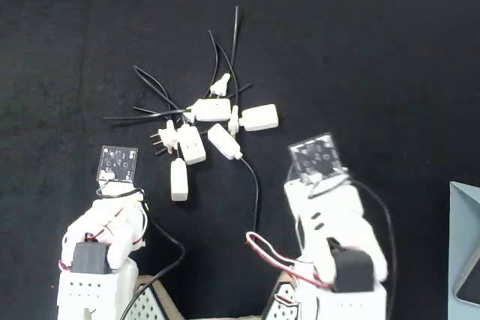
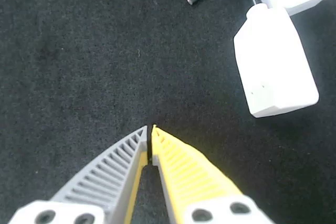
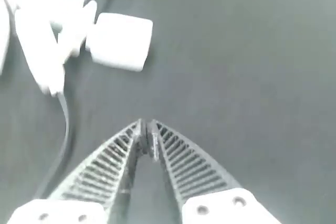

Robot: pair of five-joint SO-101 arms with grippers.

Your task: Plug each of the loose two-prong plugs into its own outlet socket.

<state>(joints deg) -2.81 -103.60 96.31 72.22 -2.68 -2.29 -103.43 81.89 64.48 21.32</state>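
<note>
- Left tool (image 2: 150, 129): tips pressed together, holding nothing, low over the black counter (image 1: 390, 73) at near left.
- Right tool (image 3: 146, 124): also closed and empty (tips meeting), at near right.
- Plugs (image 1: 166, 139) and sockets (image 1: 259, 117) lie jumbled with black cords (image 1: 225, 58) mid-counter, beyond both tools.
- One socket (image 2: 273, 61) lies near the left tool.
</note>
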